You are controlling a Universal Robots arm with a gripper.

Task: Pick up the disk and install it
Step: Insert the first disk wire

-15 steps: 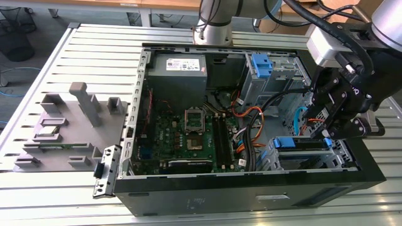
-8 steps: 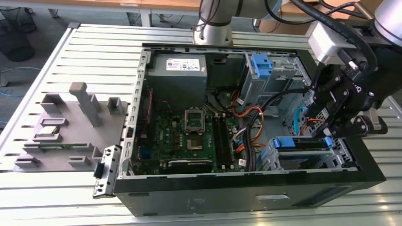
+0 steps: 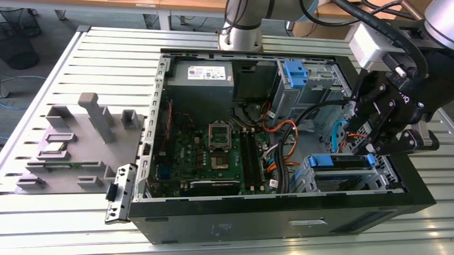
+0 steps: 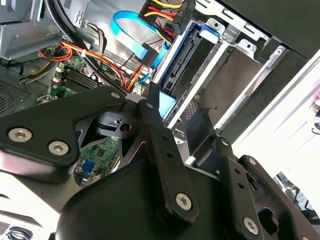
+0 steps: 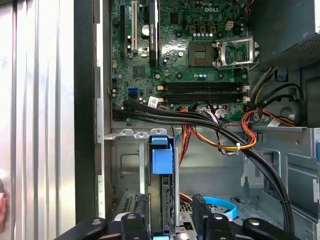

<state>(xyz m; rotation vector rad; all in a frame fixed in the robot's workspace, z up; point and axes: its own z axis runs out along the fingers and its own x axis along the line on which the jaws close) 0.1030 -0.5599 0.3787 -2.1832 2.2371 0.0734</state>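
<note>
The disk (image 3: 342,161) sits in the drive cage (image 3: 383,180) at the front corner of the open computer case, on the exterior view's right. It stands on edge, with bright blue tabs on the carrier frame around it. In both wrist views its blue tab (image 5: 161,161) (image 4: 167,105) points toward the motherboard. My gripper (image 3: 375,153) hangs right over that cage. Its black fingers (image 5: 141,215) hang above the disk, and a gap shows beside the far finger (image 5: 201,212). The gripper (image 5: 170,200) (image 4: 175,102) stands part open above the disk.
Black, orange and blue cables (image 5: 220,135) run between the cage and the green motherboard (image 3: 212,154). A grey power-supply box (image 3: 202,74) and a second blue bracket (image 3: 294,71) sit at the case's back. A grey fixture block (image 3: 71,143) stands on the slatted table (image 3: 99,48).
</note>
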